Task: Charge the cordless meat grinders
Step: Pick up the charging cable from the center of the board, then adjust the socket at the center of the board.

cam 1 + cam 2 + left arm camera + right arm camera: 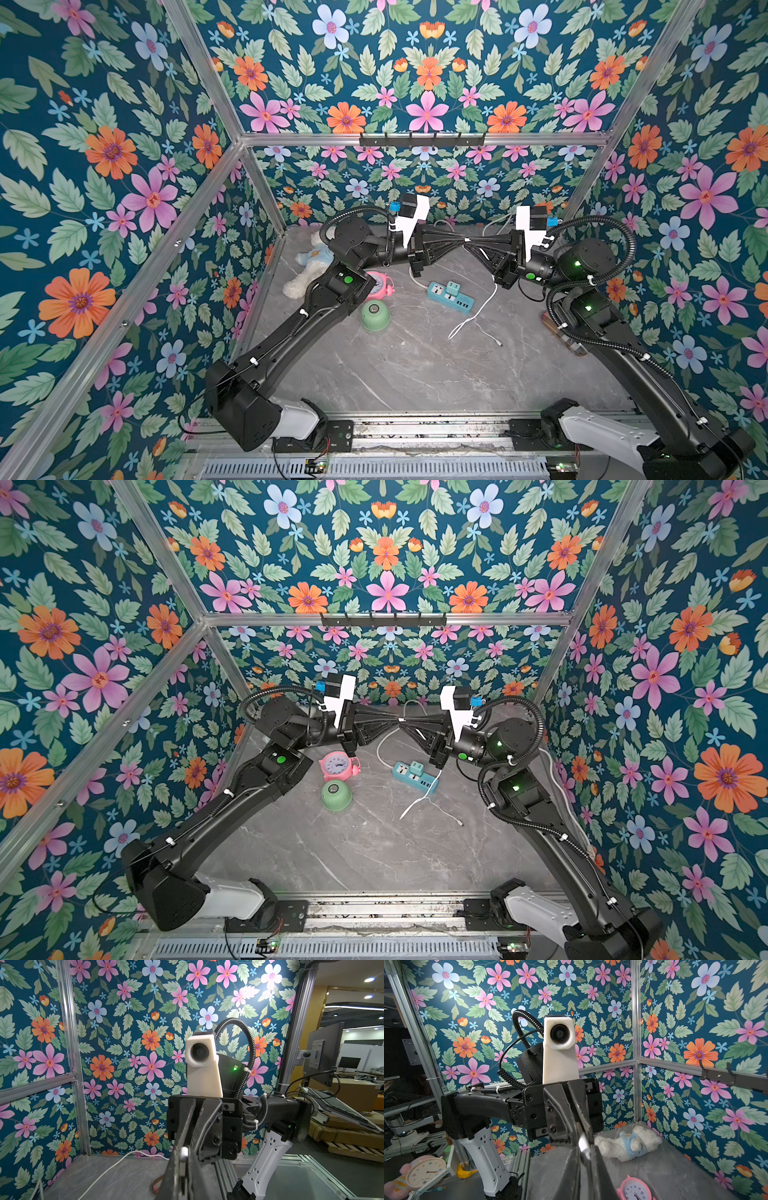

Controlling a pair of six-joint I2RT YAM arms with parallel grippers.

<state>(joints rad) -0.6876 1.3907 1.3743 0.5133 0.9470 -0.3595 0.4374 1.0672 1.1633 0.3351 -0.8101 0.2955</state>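
Early yet: left gripper (460, 240) and right gripper (474, 243) both pinch the cable plug (184, 1158) mid-frame; the mint-green grinder (375, 315) sits unconnected below.

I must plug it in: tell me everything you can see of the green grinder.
The green grinder is a small mint dome, smooth plastic by its look, with a round silver button on top. It stands upright on the grey table, close beside the pink clock; no cable visibly enters it.
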